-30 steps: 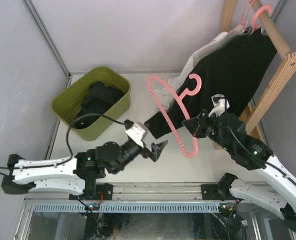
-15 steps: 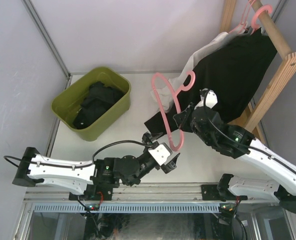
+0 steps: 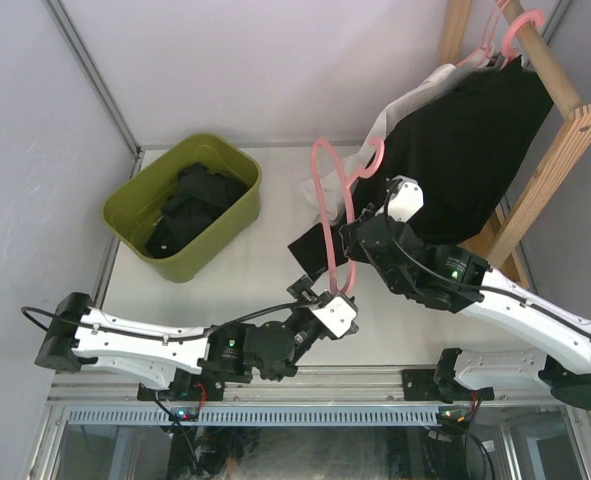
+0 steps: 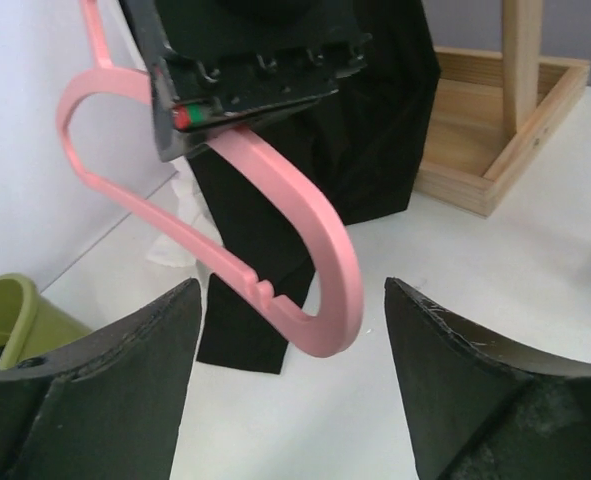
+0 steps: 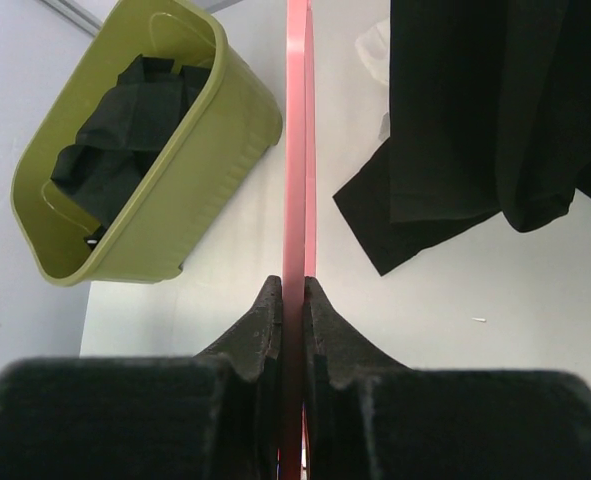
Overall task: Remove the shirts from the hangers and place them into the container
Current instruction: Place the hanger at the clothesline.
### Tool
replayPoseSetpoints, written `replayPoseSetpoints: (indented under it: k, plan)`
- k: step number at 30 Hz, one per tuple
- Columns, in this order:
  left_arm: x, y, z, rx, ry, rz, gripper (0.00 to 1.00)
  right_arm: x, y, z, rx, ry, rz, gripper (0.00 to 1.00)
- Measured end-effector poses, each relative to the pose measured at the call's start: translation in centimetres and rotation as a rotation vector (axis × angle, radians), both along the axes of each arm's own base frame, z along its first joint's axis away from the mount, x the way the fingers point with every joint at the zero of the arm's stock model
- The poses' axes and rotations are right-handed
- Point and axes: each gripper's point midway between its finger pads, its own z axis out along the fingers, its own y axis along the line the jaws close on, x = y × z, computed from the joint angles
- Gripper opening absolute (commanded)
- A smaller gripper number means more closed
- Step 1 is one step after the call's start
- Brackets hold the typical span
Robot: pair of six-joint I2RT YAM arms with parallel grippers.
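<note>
Pinching the bare pink hanger (image 3: pixel 325 195) edge-on between its closed fingers, the right gripper (image 3: pixel 343 238) holds it upright over the middle of the bench (image 3: pixel 240 275). The left gripper (image 4: pixel 290 290) gapes wide below, one jaw on each side of the hanger's rounded lower corner without touching it. The green container (image 3: pixel 220 235) sits toward the bench's far left corner with a black shirt (image 3: pixel 190 205) crumpled inside, and another black shirt (image 3: pixel 465 150) hangs over a white shirt (image 3: pixel 400 100) on the wooden rack (image 3: pixel 560 140) at the far right.
</note>
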Motion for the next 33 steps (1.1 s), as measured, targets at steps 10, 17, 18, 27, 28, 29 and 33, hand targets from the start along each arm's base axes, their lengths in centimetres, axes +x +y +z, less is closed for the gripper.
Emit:
replayPoseSetpoints:
  k: [10,17,18,27,28,29,33]
  plan:
    - [0.7,-0.2,0.3,0.032,-0.072,0.056,0.35,-0.4,0.9,0.5,0.013,-0.006,0.063,0.00]
    - [1.4,0.2,-0.2,0.089,-0.131,0.167,0.32,-0.6,0.8,1.2,0.075,-0.020,0.065,0.00]
    - [1.5,0.5,0.2,0.080,-0.141,0.186,0.36,-0.6,0.9,1.4,0.089,-0.022,0.063,0.00]
    - [2.5,3.0,2.1,0.063,-0.244,0.352,0.47,-0.2,1.7,2.7,0.199,-0.019,0.052,0.00]
    - [2.6,3.0,2.0,0.080,-0.255,0.366,0.46,-0.3,1.8,2.6,0.200,-0.014,0.058,0.00]
    - [2.7,3.1,1.8,0.102,-0.266,0.382,0.45,-0.5,1.9,2.5,0.200,-0.006,0.069,0.00]
    - [3.4,3.6,0.9,0.191,-0.292,0.439,0.21,-1.3,2.2,2.0,0.198,0.031,0.110,0.00]
